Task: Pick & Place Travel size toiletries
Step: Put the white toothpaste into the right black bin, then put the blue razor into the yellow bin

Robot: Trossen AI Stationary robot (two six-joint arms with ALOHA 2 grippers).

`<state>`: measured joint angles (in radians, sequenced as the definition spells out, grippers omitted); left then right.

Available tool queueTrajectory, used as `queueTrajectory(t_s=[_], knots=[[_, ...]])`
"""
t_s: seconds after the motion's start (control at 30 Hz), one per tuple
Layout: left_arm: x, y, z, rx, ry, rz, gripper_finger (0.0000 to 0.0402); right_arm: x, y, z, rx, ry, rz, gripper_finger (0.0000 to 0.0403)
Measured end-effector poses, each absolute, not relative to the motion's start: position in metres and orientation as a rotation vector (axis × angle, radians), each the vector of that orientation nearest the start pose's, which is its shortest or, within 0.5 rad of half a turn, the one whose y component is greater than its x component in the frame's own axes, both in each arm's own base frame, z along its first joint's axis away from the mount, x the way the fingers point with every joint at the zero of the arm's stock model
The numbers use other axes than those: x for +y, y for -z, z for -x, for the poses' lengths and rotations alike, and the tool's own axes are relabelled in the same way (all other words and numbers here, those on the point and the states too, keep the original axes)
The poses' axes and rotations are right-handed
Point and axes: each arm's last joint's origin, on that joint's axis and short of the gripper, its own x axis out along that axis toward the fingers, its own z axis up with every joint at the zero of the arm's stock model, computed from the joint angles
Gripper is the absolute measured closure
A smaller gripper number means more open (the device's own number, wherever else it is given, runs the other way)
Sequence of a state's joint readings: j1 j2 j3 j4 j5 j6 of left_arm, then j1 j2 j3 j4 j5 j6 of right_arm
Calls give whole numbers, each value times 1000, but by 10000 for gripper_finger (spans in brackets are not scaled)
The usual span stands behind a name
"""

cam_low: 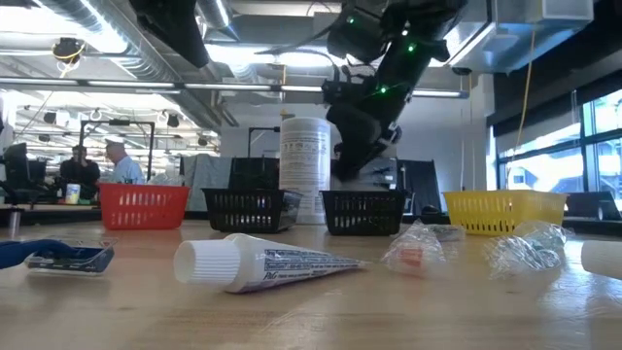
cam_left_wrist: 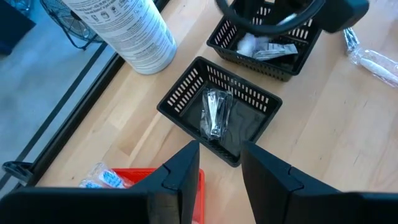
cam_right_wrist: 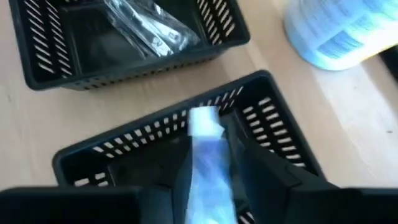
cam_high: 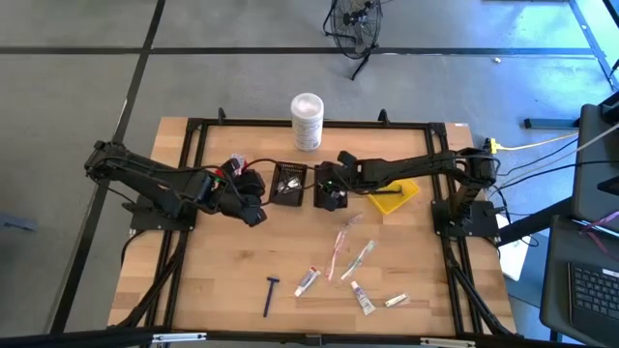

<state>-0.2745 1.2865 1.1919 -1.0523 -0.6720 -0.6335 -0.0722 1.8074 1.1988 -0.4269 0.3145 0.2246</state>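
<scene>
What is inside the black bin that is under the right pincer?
The right pincer holds a pale tube over this black bin. Pale packets already lie in it. The pincer covers part of the bin floor, so a full count is not possible.

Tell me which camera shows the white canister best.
The low view: the white canister stands upright behind the black baskets, label facing the camera. The high view shows its lid and side; the left wrist view crops its top; the right wrist view catches a blurred piece.
</scene>
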Motion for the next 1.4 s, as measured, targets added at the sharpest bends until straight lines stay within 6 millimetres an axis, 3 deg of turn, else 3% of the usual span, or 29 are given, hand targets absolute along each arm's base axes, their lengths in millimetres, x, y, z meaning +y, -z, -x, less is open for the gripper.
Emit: queueTrajectory(t_s=[0.2, 0.57, 0.83, 1.03, 1.2, 1.4], knots=[[-46, -311, -229, 857, -643, 49, 288, -38, -169, -370, 1028, 449, -55, 261], [-46, -311, -229, 861, -638, 51, 288, -36, -172, -369, 1042, 392, 5, 228], [-47, -310, -229, 871, -622, 78, 288, -19, -194, -353, 1093, 315, 1, 246], [-51, -309, -229, 858, -636, 195, 288, 7, -219, -339, 1075, 210, -78, 267], [-68, -298, -234, 916, -600, 348, 288, 31, -226, -332, 1074, 143, -46, 270], [-113, -267, -252, 1071, -435, 414, 288, 53, -224, -324, 1127, 96, -4, 259]])
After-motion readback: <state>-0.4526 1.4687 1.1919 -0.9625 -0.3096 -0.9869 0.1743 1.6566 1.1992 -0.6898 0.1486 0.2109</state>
